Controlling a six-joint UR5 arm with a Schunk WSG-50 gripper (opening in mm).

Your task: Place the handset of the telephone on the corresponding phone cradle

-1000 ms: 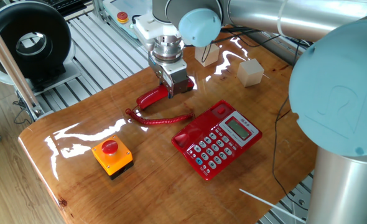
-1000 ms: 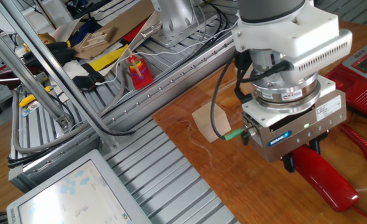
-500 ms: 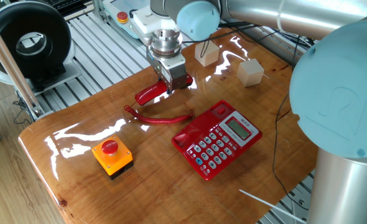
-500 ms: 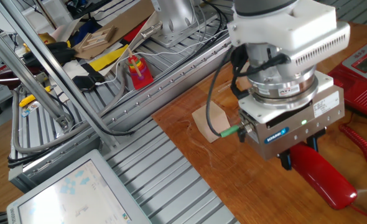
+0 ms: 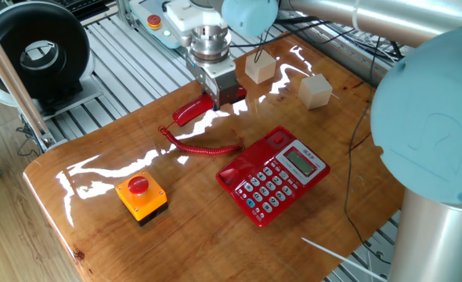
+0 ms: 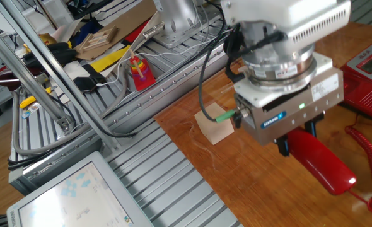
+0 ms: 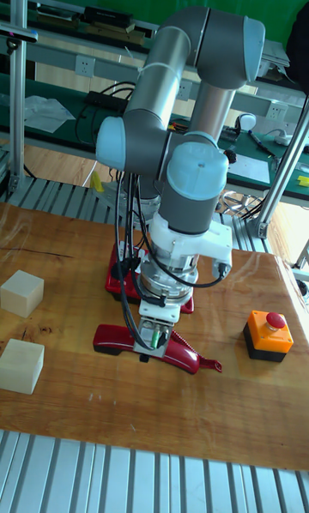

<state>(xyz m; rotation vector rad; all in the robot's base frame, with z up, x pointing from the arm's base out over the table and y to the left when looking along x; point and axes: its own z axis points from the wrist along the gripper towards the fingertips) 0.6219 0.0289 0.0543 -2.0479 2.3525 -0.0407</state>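
- From my remote seat the table (image 5: 215,235) fills the view, and the telephone (image 5: 274,176) has not budged since a second ago; its phone cradle (image 5: 254,153) along the 10 o'clock edge lies bare.
- The gripper (image 5: 213,103) has climbed compared with the earlier frames, fingers clamped on the handset (image 5: 190,112).
- The handset has come up with it: in the tall fixed view it hangs level in the fingers, clear of the wood, at about 6 o'clock from the telephone, well apart from the cradle.
- The coiled cord (image 5: 203,146) now trails from the raised handset down to the phone.
- The orange box (image 5: 142,197) sits unmoved at 9 o'clock of the telephone.
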